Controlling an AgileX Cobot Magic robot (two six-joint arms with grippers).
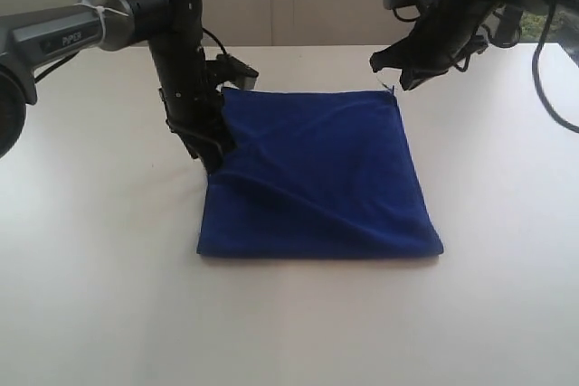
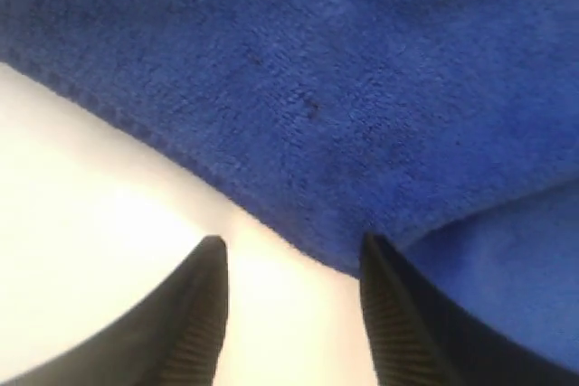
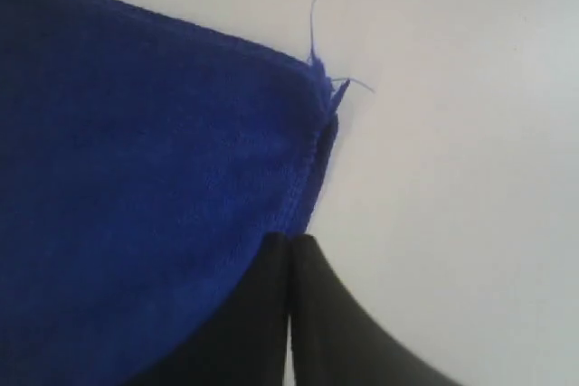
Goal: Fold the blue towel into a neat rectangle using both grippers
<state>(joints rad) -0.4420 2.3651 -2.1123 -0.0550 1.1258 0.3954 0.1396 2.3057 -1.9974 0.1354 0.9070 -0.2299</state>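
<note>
One towel [image 1: 317, 178] lies in the middle of the white table [image 1: 90, 305], deep blue and doubled over into a rough square, with two layers showing at its edges. A slack diagonal crease [image 1: 308, 201] runs across its top layer from the left edge toward the near right corner, so the surface is not quite flat. A few loose threads [image 3: 314, 24] stick out at the far right corner; no label can be made out. Two black arms reach in, one from each side. The left arm [image 1: 54, 38] carries pale lettering [image 1: 65, 40] that seems to read "PIPER", though it is small and soft. The left gripper [image 1: 213, 158] is down at the towel's left edge, partway along it. In the left wrist view its two fingers [image 2: 204, 323] stand well apart with bare table between them; one tip is against the towel's hem, and nothing is gripped. The right gripper [image 1: 404, 81] is close to the far right corner. In the right wrist view its fingers [image 3: 258, 314] are pressed together with only a thin line between them. They hold nothing, and their tips lie just beside the towel's right edge, near the corner.
</note>
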